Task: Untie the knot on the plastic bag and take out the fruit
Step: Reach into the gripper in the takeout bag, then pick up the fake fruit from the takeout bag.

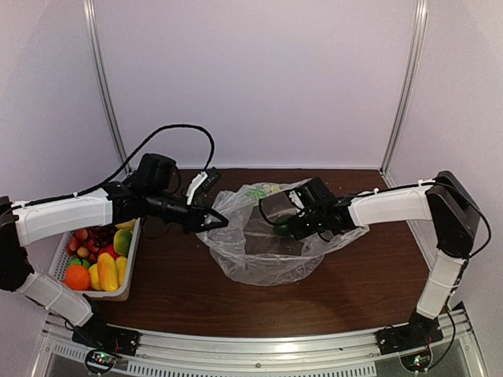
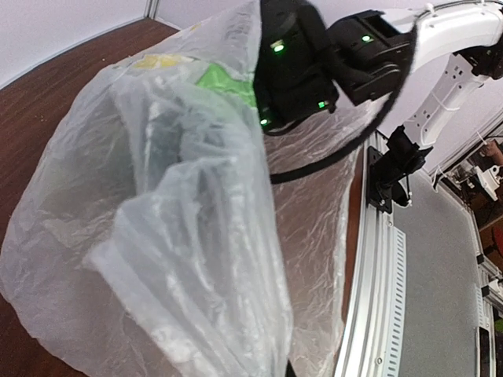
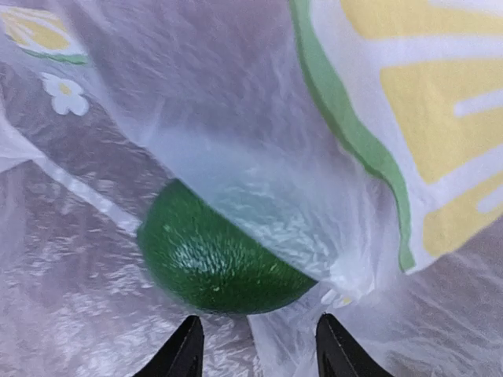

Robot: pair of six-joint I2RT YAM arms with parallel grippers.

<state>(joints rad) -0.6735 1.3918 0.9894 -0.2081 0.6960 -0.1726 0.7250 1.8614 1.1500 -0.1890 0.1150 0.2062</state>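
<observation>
Right wrist view: right gripper (image 3: 259, 357) spread open at the bottom edge, nothing between the jaws. Just beyond the tips, a green lime (image 3: 224, 251) inside the plastic bag (image 3: 86, 314), sitting a bit left of the gap, upper right side tucked under cloudy film.

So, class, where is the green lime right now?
In the right wrist view the lime lies inside the plastic bag, just ahead of the right gripper; near the top view's centre.

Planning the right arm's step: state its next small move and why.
Probably ease the right pincer forward until it straddles the lime, then close. The lime lies just beyond its open jaws, inside the plastic bag, whose rim the left pincer holds.
</observation>
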